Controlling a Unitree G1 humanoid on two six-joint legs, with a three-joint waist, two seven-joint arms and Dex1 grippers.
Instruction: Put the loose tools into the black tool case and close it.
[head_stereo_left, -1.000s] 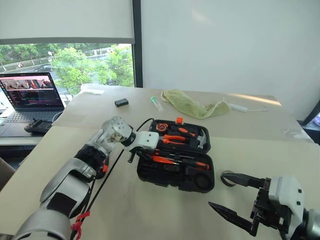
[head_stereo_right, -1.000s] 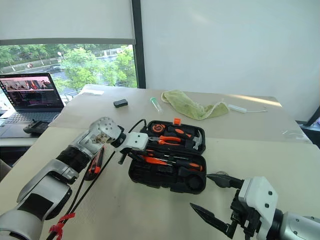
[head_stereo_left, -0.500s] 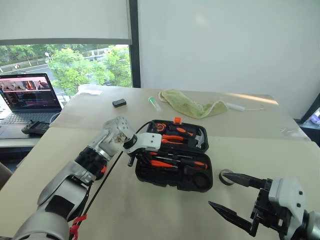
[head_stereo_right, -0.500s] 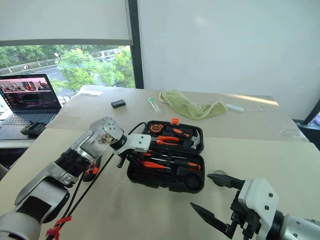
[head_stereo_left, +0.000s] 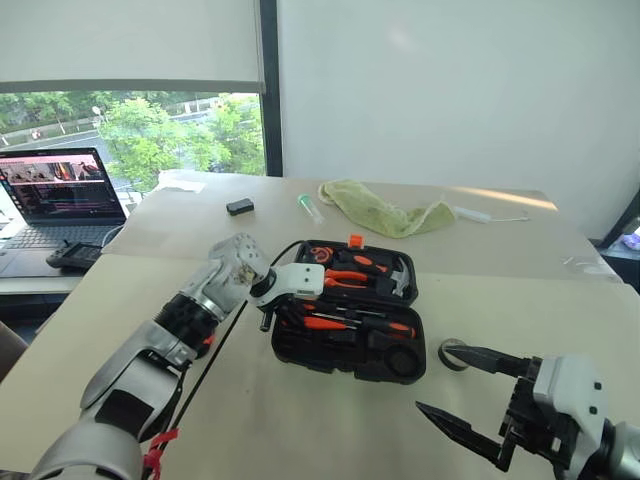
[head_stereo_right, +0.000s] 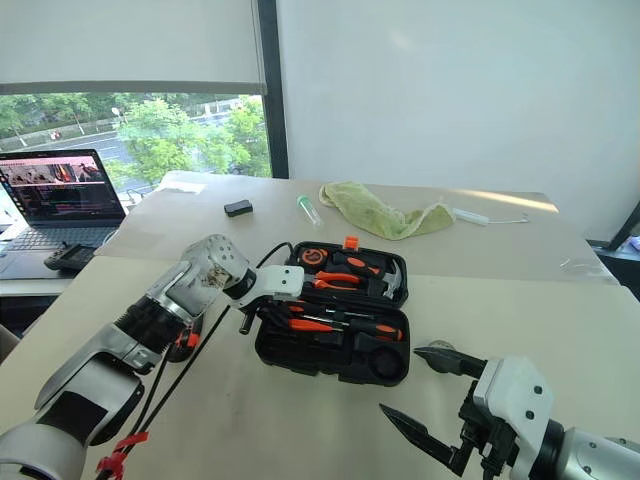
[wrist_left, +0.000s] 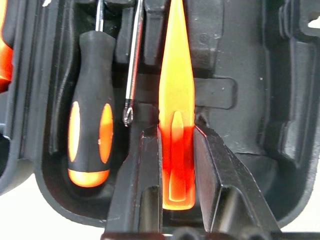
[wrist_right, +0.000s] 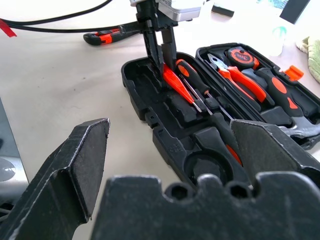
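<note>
Gripping the small orange screwdriver (wrist_left: 176, 125), the left gripper (wrist_right: 161, 54) hides its end inside the black tool case (head_stereo_right: 300, 352); the right gripper (head_stereo_left: 470, 395) gapes, probably over bare table

Looks like office or lab room. Big pale counter (head_stereo_left: 300, 420), open laptop (head_stereo_left: 62, 195) at 10 o'clock, window (head_stereo_left: 130, 130) with green trees behind it, roller blind (head_stereo_left: 130, 40) half down, plain white wall (head_stereo_left: 450, 90) at 12 o'clock.
</note>
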